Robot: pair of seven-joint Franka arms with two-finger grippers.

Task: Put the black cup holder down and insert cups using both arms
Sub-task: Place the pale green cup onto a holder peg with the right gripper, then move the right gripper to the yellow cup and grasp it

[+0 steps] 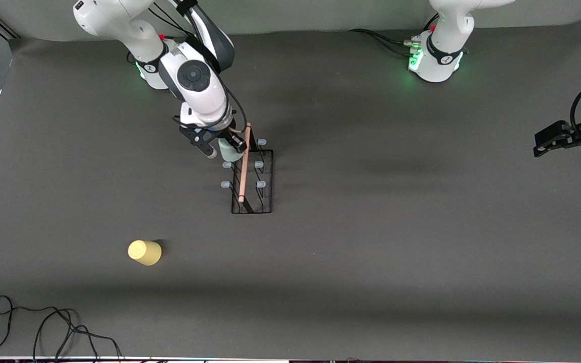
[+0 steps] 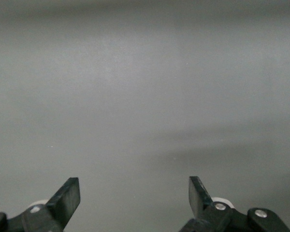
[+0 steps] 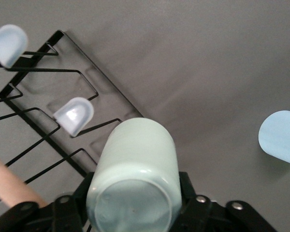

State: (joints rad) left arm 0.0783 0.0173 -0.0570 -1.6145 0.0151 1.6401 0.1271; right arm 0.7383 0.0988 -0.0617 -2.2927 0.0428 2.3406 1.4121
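The black cup holder point(image 1: 252, 182) stands mid-table, its pale wooden rod point(image 1: 243, 169) running along the top and whitish prong tips point(image 1: 226, 184) sticking out at the sides. My right gripper point(image 1: 224, 149) is shut on the pale green cup point(image 1: 228, 150) over the holder's end nearest the robots. In the right wrist view the green cup point(image 3: 135, 169) sits between the black fingers point(image 3: 188, 191), above the holder's wire base point(image 3: 100, 73) and beside a prong tip point(image 3: 73, 115). The light blue cup point(image 3: 280, 137) lies on the table beside the holder. The yellow cup point(image 1: 144, 252) rests nearer the camera. My left gripper point(image 1: 542, 143) waits open and empty; the left wrist view shows it point(image 2: 134, 193) over bare mat.
A black cable point(image 1: 43, 327) lies coiled at the table's front edge toward the right arm's end. The grey mat point(image 1: 396, 227) covers the table.
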